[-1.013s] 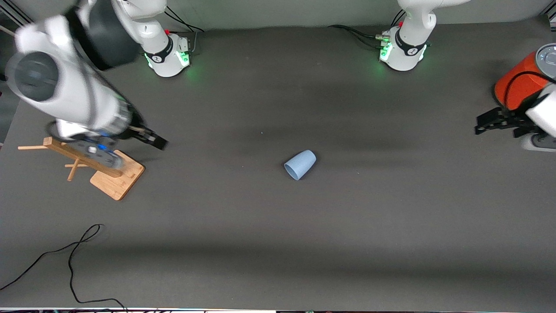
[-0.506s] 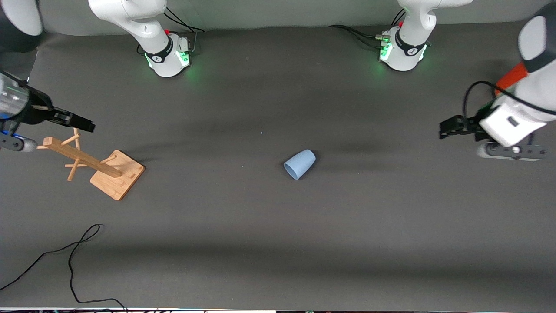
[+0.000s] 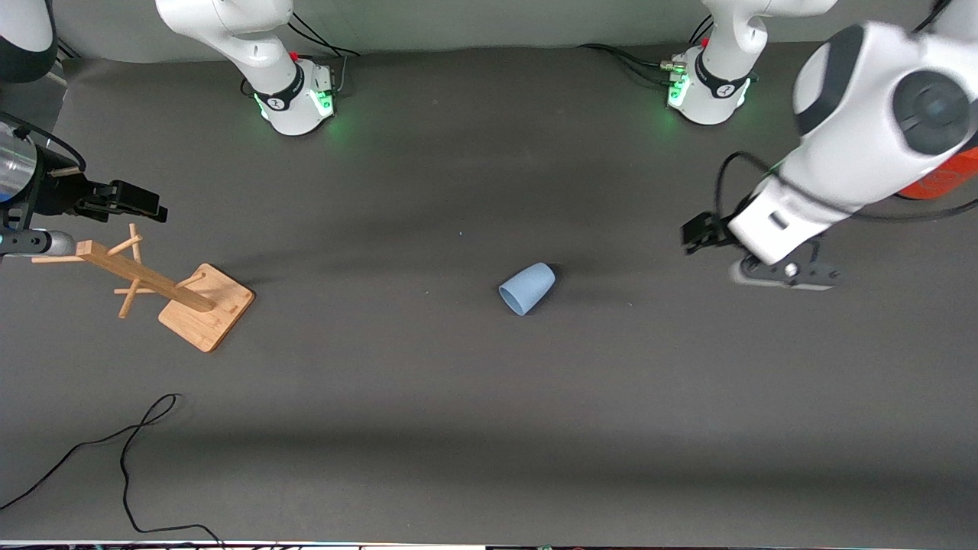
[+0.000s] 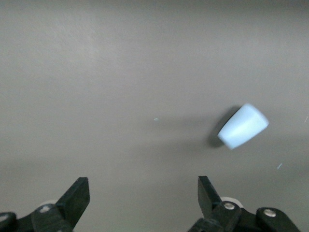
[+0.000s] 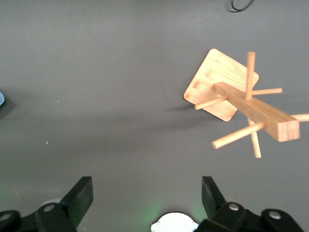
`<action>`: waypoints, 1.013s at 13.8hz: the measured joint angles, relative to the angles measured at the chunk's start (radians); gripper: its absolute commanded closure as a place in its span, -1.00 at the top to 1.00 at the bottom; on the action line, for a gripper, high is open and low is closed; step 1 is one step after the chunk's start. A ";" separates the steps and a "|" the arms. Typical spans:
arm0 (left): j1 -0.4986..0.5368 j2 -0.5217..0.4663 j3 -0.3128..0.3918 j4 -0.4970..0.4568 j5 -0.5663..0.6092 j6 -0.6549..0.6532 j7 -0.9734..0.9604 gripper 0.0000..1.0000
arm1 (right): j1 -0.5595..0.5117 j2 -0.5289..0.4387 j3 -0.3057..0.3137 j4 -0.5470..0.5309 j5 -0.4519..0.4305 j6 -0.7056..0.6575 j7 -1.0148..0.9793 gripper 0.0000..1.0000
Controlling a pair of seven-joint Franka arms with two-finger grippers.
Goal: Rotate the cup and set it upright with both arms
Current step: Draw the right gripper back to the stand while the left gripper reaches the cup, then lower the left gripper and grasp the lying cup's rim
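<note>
The small pale-blue cup (image 3: 527,288) lies on its side mid-table, its wider rim end turned toward the front camera and the right arm's end. It shows in the left wrist view (image 4: 243,126), and as a blue sliver at the edge of the right wrist view (image 5: 1,99). My left gripper (image 3: 694,234) is open and empty over bare table between the cup and the orange can; its jaws (image 4: 143,193) stand wide apart. My right gripper (image 3: 149,205) is open and empty over the right arm's end of the table, beside the wooden rack; its jaws (image 5: 147,193) stand wide apart.
A wooden peg rack (image 3: 164,286) on a square base stands at the right arm's end, also in the right wrist view (image 5: 241,99). An orange can (image 3: 943,179) is mostly hidden by the left arm. A black cable (image 3: 130,443) lies near the front edge.
The left arm has swung in from the table's end toward the cup, covering the orange can. The right arm has pulled back off the rack to the table's end.
</note>
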 measured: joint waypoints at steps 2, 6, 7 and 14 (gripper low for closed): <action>-0.050 0.062 -0.001 0.007 -0.004 0.045 -0.168 1.00 | -0.046 0.005 0.063 0.002 0.004 0.000 -0.004 1.00; -0.175 0.202 -0.014 0.102 0.019 0.070 -0.486 1.00 | -0.052 0.029 0.079 0.008 0.011 0.009 -0.004 1.00; -0.221 0.248 -0.016 0.144 0.050 0.074 -0.582 1.00 | -0.053 0.033 0.079 0.012 0.011 0.011 -0.004 1.00; -0.358 0.621 -0.015 0.403 0.224 0.085 -0.834 1.00 | 0.031 0.038 -0.006 0.021 0.013 0.011 -0.004 1.00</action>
